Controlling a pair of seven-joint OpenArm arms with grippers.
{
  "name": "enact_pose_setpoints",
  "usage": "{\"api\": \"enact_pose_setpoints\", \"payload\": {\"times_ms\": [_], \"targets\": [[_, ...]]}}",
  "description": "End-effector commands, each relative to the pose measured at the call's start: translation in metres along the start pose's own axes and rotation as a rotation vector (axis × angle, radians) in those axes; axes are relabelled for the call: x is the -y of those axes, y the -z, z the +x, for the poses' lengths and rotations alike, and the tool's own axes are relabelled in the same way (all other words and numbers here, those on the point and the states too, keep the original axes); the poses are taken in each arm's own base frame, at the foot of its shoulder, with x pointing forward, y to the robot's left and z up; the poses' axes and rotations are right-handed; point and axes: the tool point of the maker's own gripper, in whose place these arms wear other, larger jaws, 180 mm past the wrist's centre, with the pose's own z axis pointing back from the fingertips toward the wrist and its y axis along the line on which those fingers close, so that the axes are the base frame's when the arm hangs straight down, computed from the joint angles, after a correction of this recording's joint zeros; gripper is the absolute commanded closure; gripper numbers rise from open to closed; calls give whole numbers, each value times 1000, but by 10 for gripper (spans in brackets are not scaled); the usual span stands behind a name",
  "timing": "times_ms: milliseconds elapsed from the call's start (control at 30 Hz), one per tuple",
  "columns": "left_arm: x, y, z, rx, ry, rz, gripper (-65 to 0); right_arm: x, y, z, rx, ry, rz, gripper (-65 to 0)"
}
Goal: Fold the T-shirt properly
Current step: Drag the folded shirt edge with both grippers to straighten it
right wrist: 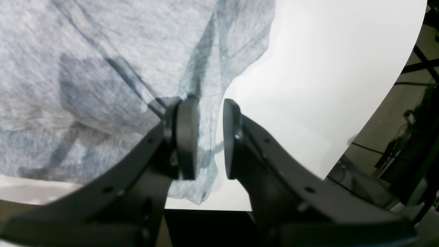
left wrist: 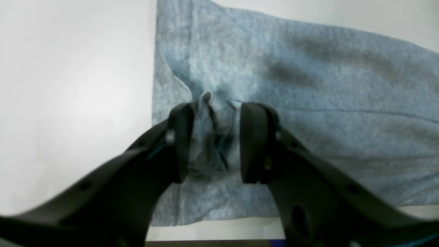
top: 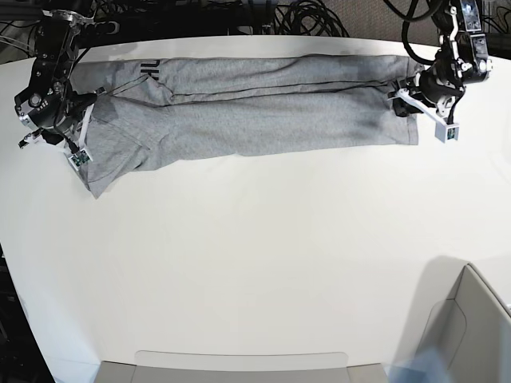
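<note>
The heather-grey T-shirt (top: 255,112) lies in a long band across the far part of the white table (top: 255,263), with a bit of black lettering (top: 150,70) showing near its left end. My left gripper (top: 406,102) is at the shirt's right end. In the left wrist view this gripper (left wrist: 217,106) is part open around a puckered bunch of the shirt (left wrist: 308,85). My right gripper (top: 80,128) is at the shirt's left end. In the right wrist view this gripper (right wrist: 208,101) stands slightly open, with the shirt's (right wrist: 85,68) thin edge between the jaws.
A grey bin (top: 471,327) stands at the near right corner and a flat grey tray (top: 239,365) at the near edge. Cables (top: 303,16) run behind the table's far edge, close to both grippers.
</note>
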Motion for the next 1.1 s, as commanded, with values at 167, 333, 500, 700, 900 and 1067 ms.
{"api": "enact_pose_setpoints", "payload": {"times_ms": [167, 333, 500, 700, 900, 1067], "targets": [[-9, -3, 14, 62, -1, 23, -241, 11, -6, 3, 9, -14, -34, -136], [-29, 9, -2, 17, -38, 52, -241, 10, -6, 3, 11, -15, -33, -136], [-38, 15, -13, -17, -62, 64, -241, 10, -6, 3, 11, -15, -33, -136], [-17, 22, -22, -45, -32, -30, -240, 10, -6, 3, 11, -15, -33, -136], [-17, 30, -53, -133, -81, -87, -240, 12, -7, 3, 10, -18, -38, -136], [0, 33, -64, -163, -16, -170, -174, 15, -7, 6, 15, -17, -45, -136]]}}
